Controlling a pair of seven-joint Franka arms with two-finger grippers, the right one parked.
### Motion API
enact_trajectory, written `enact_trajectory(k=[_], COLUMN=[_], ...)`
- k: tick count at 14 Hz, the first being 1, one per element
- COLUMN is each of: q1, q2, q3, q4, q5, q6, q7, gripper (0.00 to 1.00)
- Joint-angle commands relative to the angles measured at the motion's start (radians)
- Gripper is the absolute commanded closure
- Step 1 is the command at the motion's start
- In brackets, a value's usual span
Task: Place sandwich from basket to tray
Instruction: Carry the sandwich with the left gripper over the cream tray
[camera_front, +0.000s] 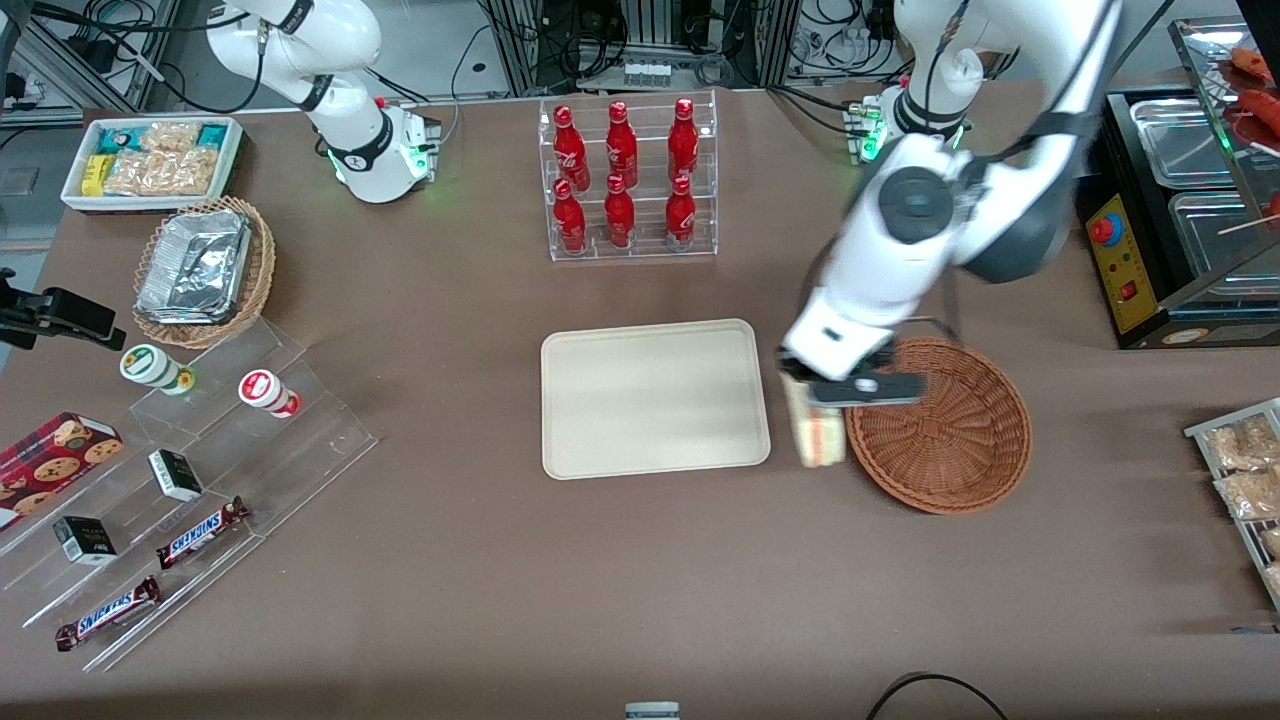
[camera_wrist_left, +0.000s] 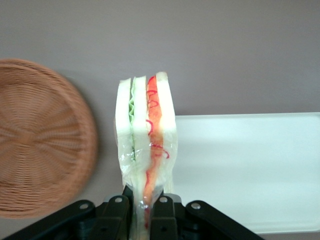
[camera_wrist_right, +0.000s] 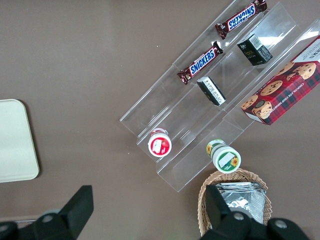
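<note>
- The left arm's black two-finger gripper (camera_front: 812, 392) hangs above the strip of brown table between the tray and the basket, just at the basket's rim.
- Its fingers (camera_wrist_left: 118, 210) are clenched on the narrow end of the sandwich, one on each bread face, as the wrist view shows.
- The sandwich (camera_front: 817, 432), a small wedge of pale white bread in clear wrap with green, orange and red filling layers along its edge (camera_wrist_left: 146, 145), is held in the gripper, out of the basket and not on the tray.
- In the front view the sandwich shows between the tray's edge and the basket's rim, its lower end nearer to the front camera than the gripper.
- The round, shallow, reddish-brown woven wicker basket (camera_front: 950, 440) sits on the table beside the tray, toward the working arm's end; nothing is visible inside it (camera_wrist_left: 35, 140).
- The flat cream-beige rectangular tray (camera_front: 655, 397) with rounded corners and a low rim lies at the middle of the table, with nothing on it (camera_wrist_left: 250, 170).
- A clear acrylic rack of red bottles (camera_front: 628, 178) stands farther from the front camera than the tray.
- A lighter tan wicker basket of silver foil containers (camera_front: 200, 268) sits well apart from the tray, toward the parked arm's end of the table.
</note>
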Motion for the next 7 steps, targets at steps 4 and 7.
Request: enact_trajectory(k=[4,7], q1=[-0.178,-0.235], q2=[0.244,0.334], q3=[0.008,0.010], q4=[0.200,0.212], q5=[0.016,0.019], q6=[-0.003,0.086], q7=[-0.090,-0.128], gripper=[1.00,1.00])
